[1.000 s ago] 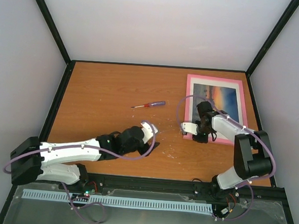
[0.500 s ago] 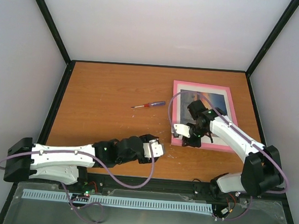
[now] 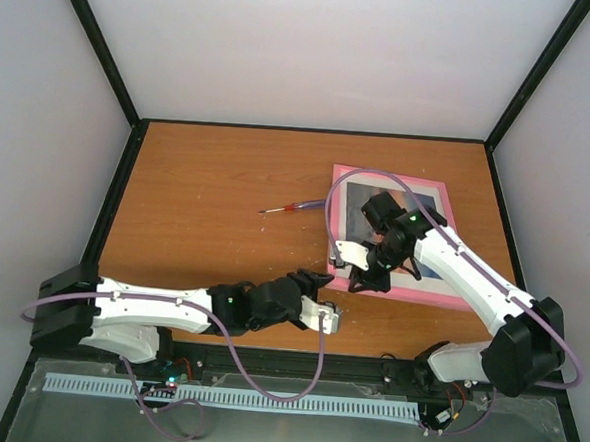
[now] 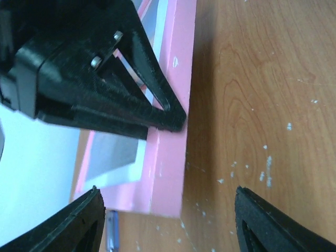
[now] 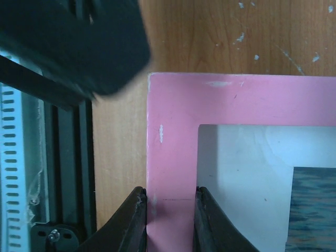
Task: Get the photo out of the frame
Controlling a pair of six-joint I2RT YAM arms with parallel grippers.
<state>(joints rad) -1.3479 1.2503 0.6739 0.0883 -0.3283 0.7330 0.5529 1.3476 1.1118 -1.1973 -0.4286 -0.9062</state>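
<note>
The frame (image 3: 411,291) is held face-up right of centre above the surface (image 3: 205,226), with the photo (image 5: 310,205) inside it, so extraction looks unstarted. The right claw (image 5: 170,210) pinches its lower-left rail, and the left claw (image 4: 169,223) gapes open beside that corner.

Pale grey walls (image 3: 316,42) with black corner struts (image 3: 95,44) enclose an orange-brown wooden table (image 3: 208,166).
</note>
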